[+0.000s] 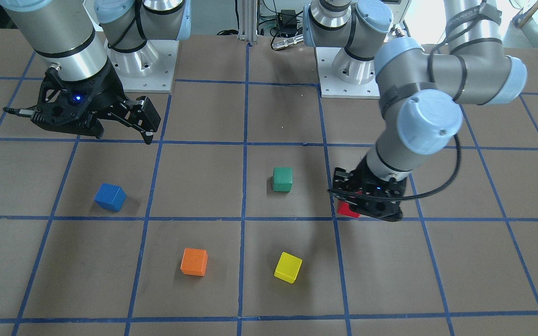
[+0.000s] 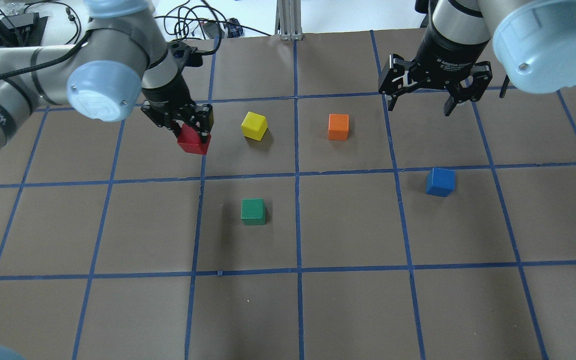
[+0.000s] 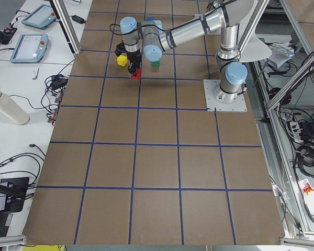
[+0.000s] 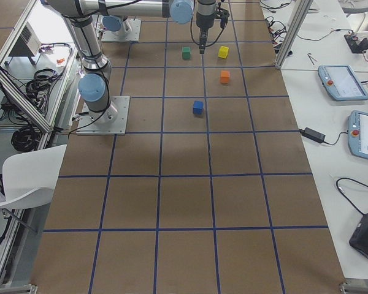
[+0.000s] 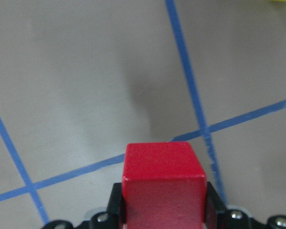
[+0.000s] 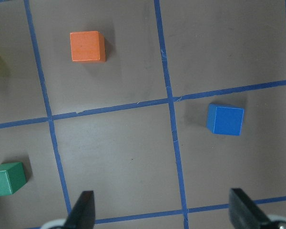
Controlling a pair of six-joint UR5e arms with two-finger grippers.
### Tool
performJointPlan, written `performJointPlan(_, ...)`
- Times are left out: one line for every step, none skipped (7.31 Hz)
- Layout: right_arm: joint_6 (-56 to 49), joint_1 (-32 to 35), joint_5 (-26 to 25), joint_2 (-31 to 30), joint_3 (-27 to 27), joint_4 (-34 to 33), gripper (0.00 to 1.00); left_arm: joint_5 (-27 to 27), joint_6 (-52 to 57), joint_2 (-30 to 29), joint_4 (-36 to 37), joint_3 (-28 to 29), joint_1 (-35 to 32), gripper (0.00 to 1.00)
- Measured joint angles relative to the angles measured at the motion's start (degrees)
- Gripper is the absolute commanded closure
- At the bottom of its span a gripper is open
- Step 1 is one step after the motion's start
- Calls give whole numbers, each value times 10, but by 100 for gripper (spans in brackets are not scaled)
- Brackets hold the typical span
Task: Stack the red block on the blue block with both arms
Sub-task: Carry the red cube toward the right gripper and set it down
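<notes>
My left gripper is shut on the red block and holds it well above the table; the block also shows in the front view, the left wrist view and the left side view. The blue block lies alone on the table on my right side, also in the front view, the right wrist view and the right side view. My right gripper hangs open and empty above the table; the front view shows it too.
A yellow cube and an orange cube sit in the far row between the grippers. A green cube sits nearer me, below the red block. Blue tape lines grid the brown table.
</notes>
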Motion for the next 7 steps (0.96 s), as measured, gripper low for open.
performJointPlan(-1,0,0,0,0,0,0,-17,-68,-15,-3,16,-51,84)
performJointPlan(-2,-1,-1,0,0,1,0,-42,-120,-34,9,25,-84,84)
performJointPlan(-3,-1,-1,-1,0,1,0,-57,-158,-55,32,32,-110,84)
performJointPlan(-3,-1,0,-1,1,1,0,-62,-186,-77,53,36,-133,84)
performJointPlan(-3,-1,0,-1,0,1,0,-62,-206,-96,70,38,-150,84)
performJointPlan(-3,-1,0,-1,0,1,0,-59,-224,-111,84,39,-165,81)
performJointPlan(-3,-1,-1,-1,0,1,0,-55,-236,-125,93,42,-176,76)
